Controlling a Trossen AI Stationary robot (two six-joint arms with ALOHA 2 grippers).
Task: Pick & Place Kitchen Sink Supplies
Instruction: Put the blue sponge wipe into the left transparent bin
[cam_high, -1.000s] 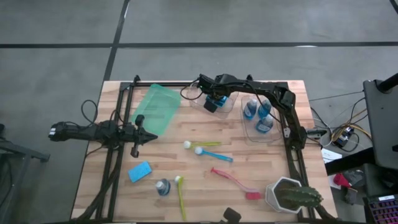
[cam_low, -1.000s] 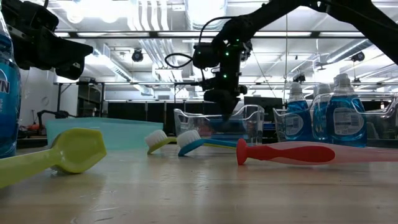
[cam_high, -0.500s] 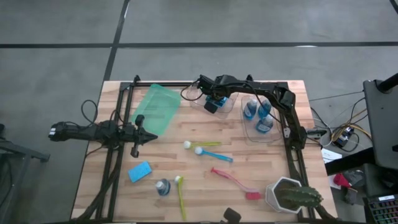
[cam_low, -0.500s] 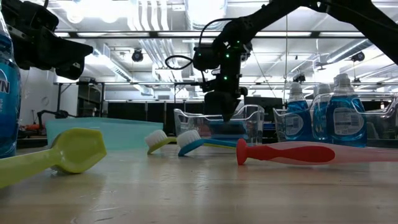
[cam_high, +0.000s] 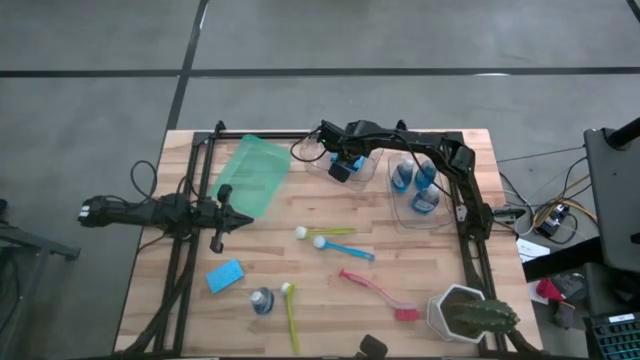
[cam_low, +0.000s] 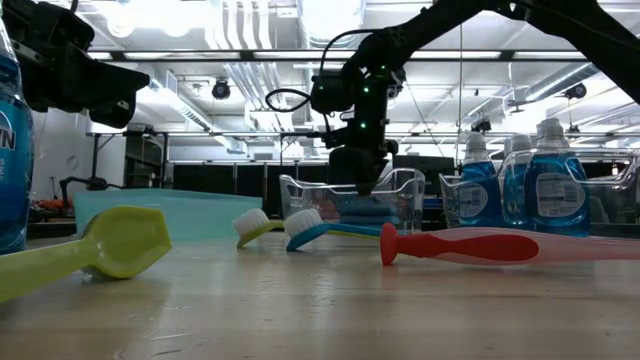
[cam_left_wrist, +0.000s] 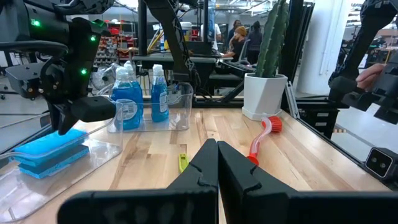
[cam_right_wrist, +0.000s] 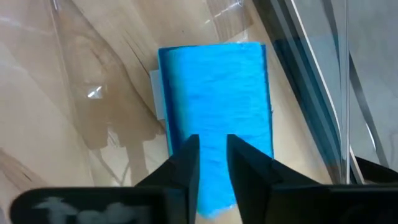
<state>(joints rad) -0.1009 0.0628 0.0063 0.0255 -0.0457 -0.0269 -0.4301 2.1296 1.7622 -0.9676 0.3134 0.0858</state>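
Note:
My right gripper (cam_right_wrist: 213, 140) hangs over the clear bin (cam_high: 362, 172) at the table's far middle, pointing steeply down with its fingers slightly apart. Under it a blue sponge (cam_right_wrist: 214, 93) lies flat in the bin on top of another sponge (cam_left_wrist: 37, 167). The right wrist view shows the fingertips just above the upper sponge, with nothing between them. My left gripper (cam_high: 245, 222) waits shut and level at the table's left side. On the table lie a light-blue sponge (cam_high: 225, 275), a small bottle (cam_high: 262, 300), and yellow-green (cam_high: 290, 318), blue (cam_high: 345, 247) and red (cam_high: 380, 293) brushes.
A second clear bin (cam_high: 440, 205) at the far right holds three blue-liquid bottles. A green bin (cam_high: 252, 175) lies at the far left. A potted cactus (cam_high: 470, 315) stands at the near right corner. A further yellow-green brush (cam_high: 328, 232) lies mid-table.

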